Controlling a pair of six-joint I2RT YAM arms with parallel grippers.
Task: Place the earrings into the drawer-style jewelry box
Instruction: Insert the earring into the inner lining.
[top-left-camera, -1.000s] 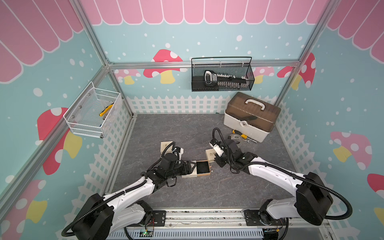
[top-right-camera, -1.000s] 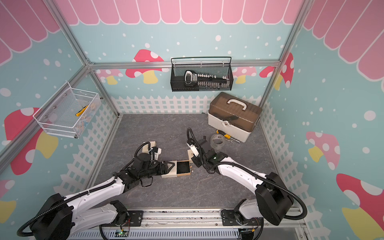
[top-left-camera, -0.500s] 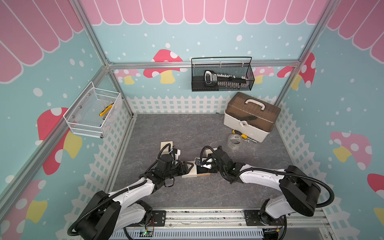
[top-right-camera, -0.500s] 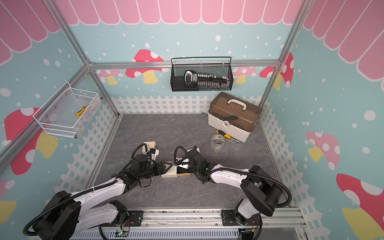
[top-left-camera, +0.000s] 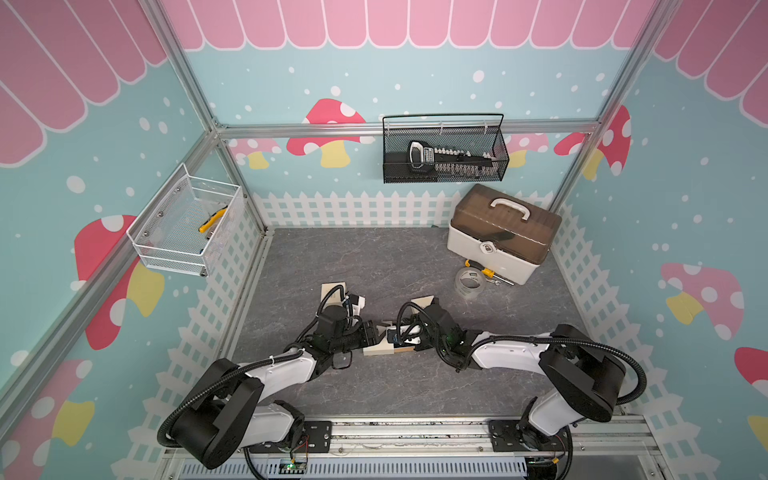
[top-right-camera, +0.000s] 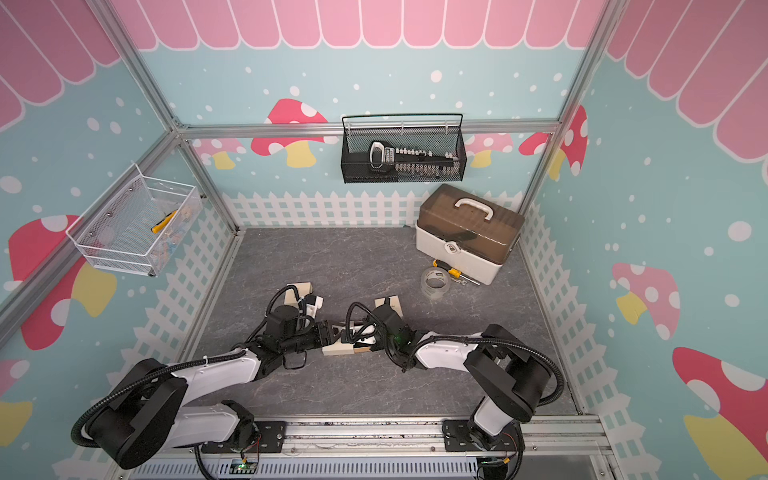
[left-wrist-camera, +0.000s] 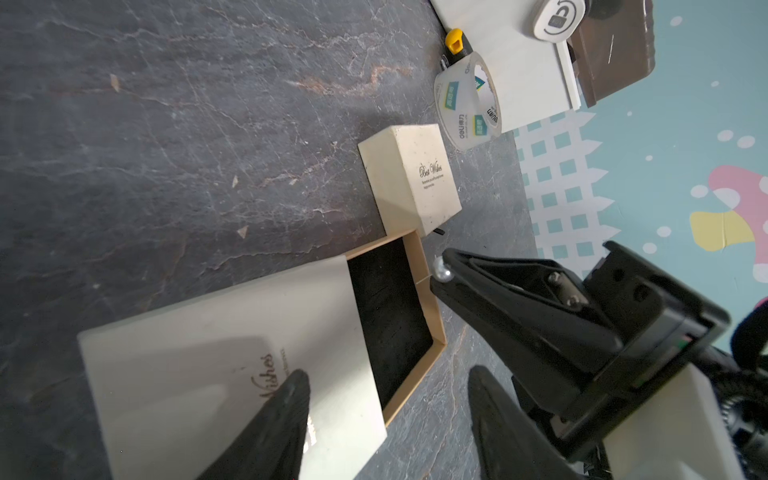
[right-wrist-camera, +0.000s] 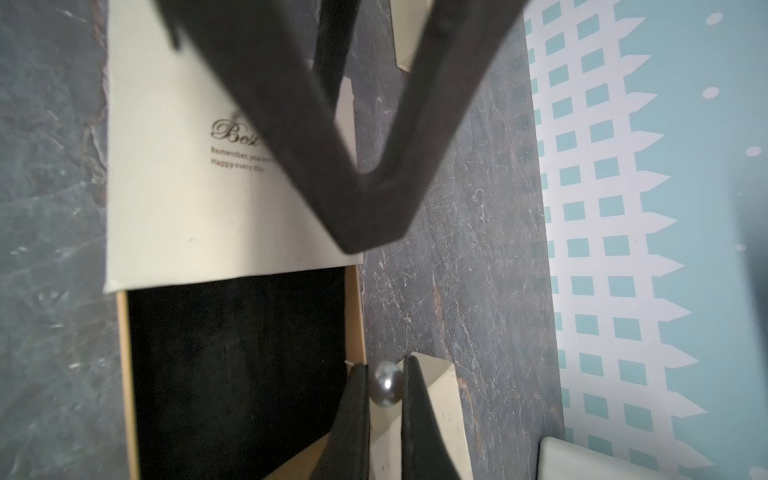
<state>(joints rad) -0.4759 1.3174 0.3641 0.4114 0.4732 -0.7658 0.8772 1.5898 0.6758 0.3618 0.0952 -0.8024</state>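
Silvery earring (right-wrist-camera: 386, 388) pinched by barely parted right gripper (right-wrist-camera: 385, 365).

Mid-worktop (top-left-camera: 374, 257): jewelry box (top-left-camera: 376, 352), drawer (left-wrist-camera: 390, 316) open to the right. Just outside drawer's rim, earring (left-wrist-camera: 441, 272) between right gripper (right-wrist-camera: 384, 368) fingertips. Behind: left small box (top-left-camera: 328, 289), apart; right small box (top-left-camera: 424, 300), at drawer's corner. Back right: tape roll (top-left-camera: 469, 283) before toolbox (top-left-camera: 503, 237).

Three small beige boxes: the drawer box (left-wrist-camera: 232, 353), a second box (left-wrist-camera: 415, 178) and a third box (top-left-camera: 327, 287). One shiny earring (right-wrist-camera: 386, 386). Two end effectors: the left end effector (left-wrist-camera: 388, 372) and the right end effector (right-wrist-camera: 384, 365). Two baskets: a black basket (top-left-camera: 395, 166) and a white basket (top-left-camera: 174, 237). One toolbox (top-left-camera: 498, 232), one tape roll (left-wrist-camera: 457, 112), one screwdriver (top-left-camera: 488, 273).
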